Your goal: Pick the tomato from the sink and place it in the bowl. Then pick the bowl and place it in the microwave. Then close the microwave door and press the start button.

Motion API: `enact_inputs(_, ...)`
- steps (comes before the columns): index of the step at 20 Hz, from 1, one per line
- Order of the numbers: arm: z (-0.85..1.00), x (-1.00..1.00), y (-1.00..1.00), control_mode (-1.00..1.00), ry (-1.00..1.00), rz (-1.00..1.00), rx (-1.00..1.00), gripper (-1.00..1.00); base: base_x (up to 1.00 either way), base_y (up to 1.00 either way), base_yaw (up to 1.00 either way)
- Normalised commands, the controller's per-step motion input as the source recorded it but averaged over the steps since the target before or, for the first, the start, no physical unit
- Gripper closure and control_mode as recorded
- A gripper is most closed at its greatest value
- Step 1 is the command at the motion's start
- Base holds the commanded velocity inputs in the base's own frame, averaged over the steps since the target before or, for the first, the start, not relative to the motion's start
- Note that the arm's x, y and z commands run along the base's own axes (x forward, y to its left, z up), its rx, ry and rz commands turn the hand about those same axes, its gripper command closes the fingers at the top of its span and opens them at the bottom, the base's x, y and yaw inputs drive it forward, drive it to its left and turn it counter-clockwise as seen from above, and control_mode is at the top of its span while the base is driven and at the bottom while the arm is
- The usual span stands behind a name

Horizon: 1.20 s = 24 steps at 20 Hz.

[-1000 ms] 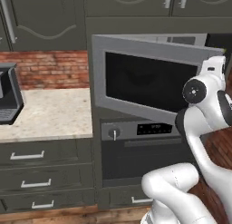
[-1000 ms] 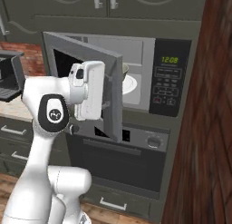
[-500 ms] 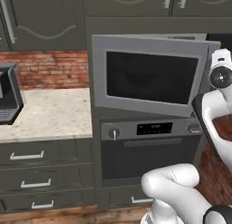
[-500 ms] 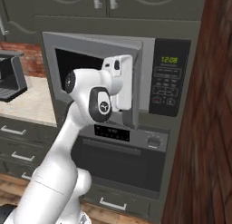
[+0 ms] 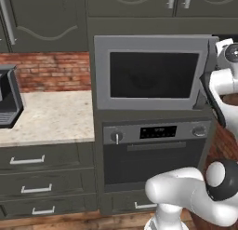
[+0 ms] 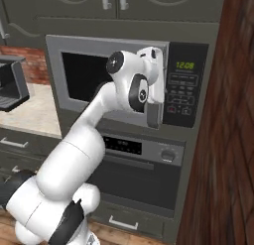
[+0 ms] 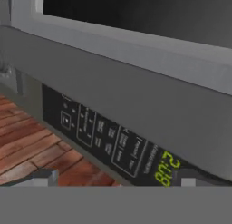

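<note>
- Cabinet wall: dark grey-green fronts are seen above and below; the built-in appliances are set in its right-hand end column.
- Oven [image 5: 155,152]: mounted directly beneath the microwave; two round knobs, a small display and a dark door with a bar handle are shown.
- Bench [image 5: 46,116]: pale speckled top, to the left of the appliance column, backed by red brick; a dark appliance [image 5: 8,98] stands at its left edge.
- Microwave [image 6: 119,83]: silver-grey, built in above the oven; black keypad panel [image 6: 184,85] on its right side, green clock digits lit.
- Microwave door [image 5: 151,73]: silver frame, large dark window; it is seen nearly flush with the microwave front, with a narrow gap at its right edge in the hand view. Interior contents cannot be made out through the glass.
- Tool [image 6: 155,97]: held against the right edge of the door, just beside the keypad panel; fingers spread wide, nothing pinched between them.
</note>
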Motion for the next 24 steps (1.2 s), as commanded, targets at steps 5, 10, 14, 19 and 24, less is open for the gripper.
enact_inputs(5, -0.31, 1.00, 0.06, -1.00, 0.13, 0.07, -0.07, -1.00, 0.00, 0.00, 0.00)
enact_inputs(10, -0.61, 0.99, 0.31, -1.00, 0.00, 0.05, -0.17, -1.00, 0.00, 0.00, 0.00)
enact_inputs(14, -0.71, 0.79, 0.35, -1.00, -0.01, 0.02, -0.21, -1.00, 0.00, 0.00, 0.00)
enact_inputs(19, -0.24, -0.28, 0.06, -1.00, -0.11, 0.02, -0.09, -1.00, 0.00, 0.00, 0.00)
enact_inputs(24, -0.24, -1.00, 0.00, -1.00, -0.09, 0.07, 0.04, -1.00, 0.00, 0.00, 0.00)
